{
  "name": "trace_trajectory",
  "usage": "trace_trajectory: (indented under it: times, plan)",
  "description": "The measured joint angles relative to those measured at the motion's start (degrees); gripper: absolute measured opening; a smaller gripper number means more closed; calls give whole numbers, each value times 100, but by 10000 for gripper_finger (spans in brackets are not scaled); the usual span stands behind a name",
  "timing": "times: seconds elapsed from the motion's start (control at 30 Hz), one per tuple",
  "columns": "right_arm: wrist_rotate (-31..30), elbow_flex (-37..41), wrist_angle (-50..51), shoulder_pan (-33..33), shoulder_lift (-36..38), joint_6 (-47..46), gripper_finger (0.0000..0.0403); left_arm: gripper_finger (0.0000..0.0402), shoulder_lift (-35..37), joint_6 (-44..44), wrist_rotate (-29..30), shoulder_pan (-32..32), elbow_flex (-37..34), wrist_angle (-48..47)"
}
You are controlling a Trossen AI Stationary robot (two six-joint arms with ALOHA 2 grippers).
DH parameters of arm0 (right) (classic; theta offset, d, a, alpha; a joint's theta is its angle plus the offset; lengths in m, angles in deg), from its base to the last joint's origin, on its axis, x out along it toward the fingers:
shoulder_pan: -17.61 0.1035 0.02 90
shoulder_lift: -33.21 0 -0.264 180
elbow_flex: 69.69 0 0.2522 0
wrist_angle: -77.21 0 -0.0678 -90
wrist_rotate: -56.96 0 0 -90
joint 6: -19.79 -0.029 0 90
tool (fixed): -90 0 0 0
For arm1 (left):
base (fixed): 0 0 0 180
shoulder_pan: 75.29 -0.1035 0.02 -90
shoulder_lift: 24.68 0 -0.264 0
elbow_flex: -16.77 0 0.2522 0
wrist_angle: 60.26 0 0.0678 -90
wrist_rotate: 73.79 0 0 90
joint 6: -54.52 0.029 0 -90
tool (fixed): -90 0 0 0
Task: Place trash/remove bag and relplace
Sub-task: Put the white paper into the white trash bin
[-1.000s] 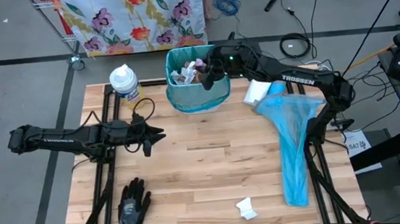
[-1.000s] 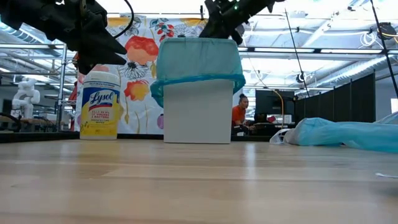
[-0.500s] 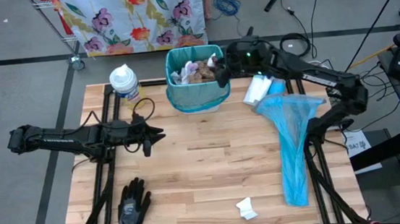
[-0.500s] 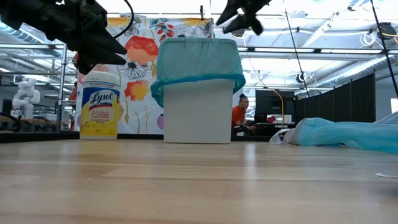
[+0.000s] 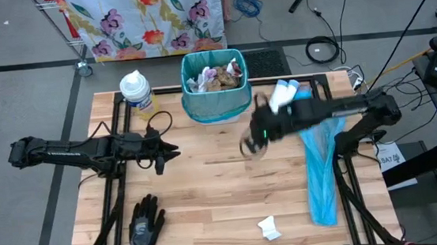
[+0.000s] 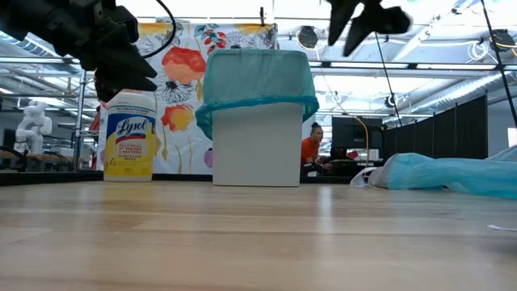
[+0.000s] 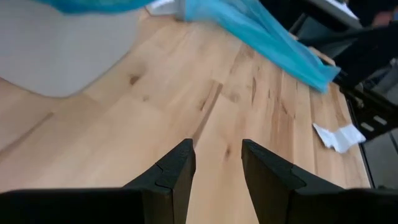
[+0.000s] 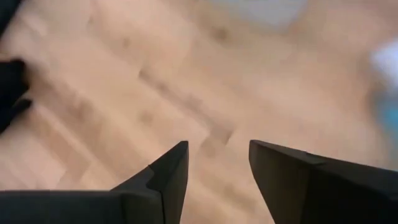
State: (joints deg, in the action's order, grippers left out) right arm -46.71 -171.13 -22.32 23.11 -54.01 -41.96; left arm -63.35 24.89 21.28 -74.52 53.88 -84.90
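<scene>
Trash (image 5: 270,228) on table (image 5: 210,202), well apart from right gripper's (image 5: 250,146) parted, empty fingers (image 8: 163,180)

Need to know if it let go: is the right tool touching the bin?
Apart. In the high view the right tool hangs over bare wood, clear of the bin; its fingers hold nothing.

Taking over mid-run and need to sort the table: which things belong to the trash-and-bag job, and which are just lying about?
Job:
bin with teal liner, trash inside
white scrap on the table
spare blue bag
right gripper, open, empty

Lying about:
wipes canister
work glove
two white rolls
left gripper, open, idle
</scene>
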Motion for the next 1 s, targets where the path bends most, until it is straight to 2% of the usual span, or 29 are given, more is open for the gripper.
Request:
trace_trajectory:
  times: [0.2, 0.27, 0.33, 0.57, 0.77, 1.0]
  plan:
    - [-240, 0, 89, 1455, -505, -2301, 160, 136, -2, 0, -125, 0, -2, -121]
    - [-247, 0, 80, 1864, -736, -2803, 160, 136, -2, 2, -132, 0, -2, -125]
    - [-155, 0, -12, 2214, -969, -2910, 160, 136, -2, 2, -139, 0, -2, -125]
    - [987, 2, -298, 3093, -1718, -1489, 160, 136, -2, 5, -144, 0, -2, -125]
    - [1890, 4, -684, 3394, -2130, -291, 160, 136, -2, 5, -362, 2, -2, -125]
    - [1919, 2, -1649, 3519, -2342, 1149, 160, 136, -2, 2, -680, 2, -2, -125]
